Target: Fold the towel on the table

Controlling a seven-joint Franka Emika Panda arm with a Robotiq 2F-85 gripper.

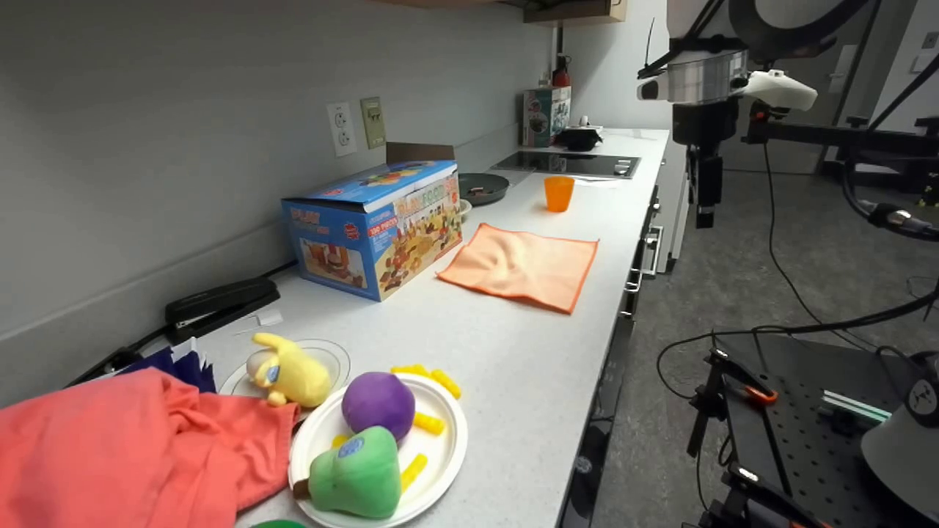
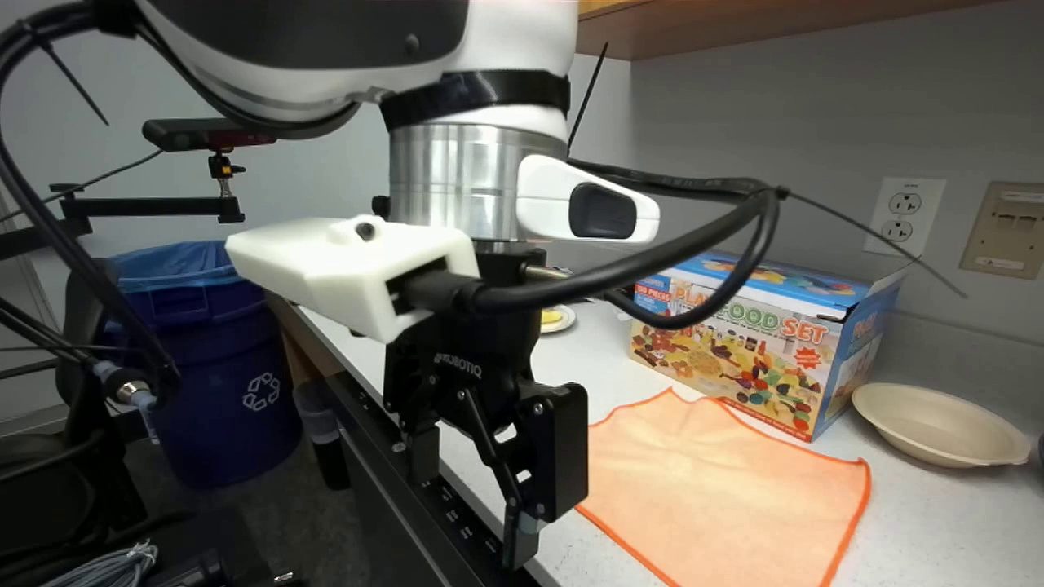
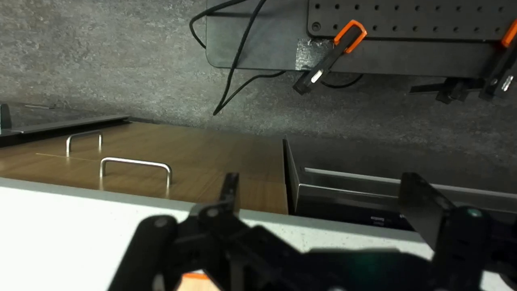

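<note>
A light orange towel [image 1: 524,268] with a darker orange edge lies spread on the white counter [image 1: 506,367], slightly wrinkled near its middle. It also shows in an exterior view [image 2: 726,497], partly behind the gripper. Only a small corner of the towel [image 3: 197,283] shows at the bottom of the wrist view. My gripper [image 1: 706,209] hangs pointing down, above and beside the counter's front edge, apart from the towel. In the wrist view the gripper's fingers [image 3: 321,182] are wide apart with nothing between them.
A play food box [image 1: 374,227] stands by the wall behind the towel. An orange cup [image 1: 559,193] and a beige bowl [image 2: 938,424] are nearby. A white plate [image 1: 455,469] with toy food and a coral cloth [image 1: 110,455] lie farther along. Drawer handles [image 1: 653,249] stick out below the edge.
</note>
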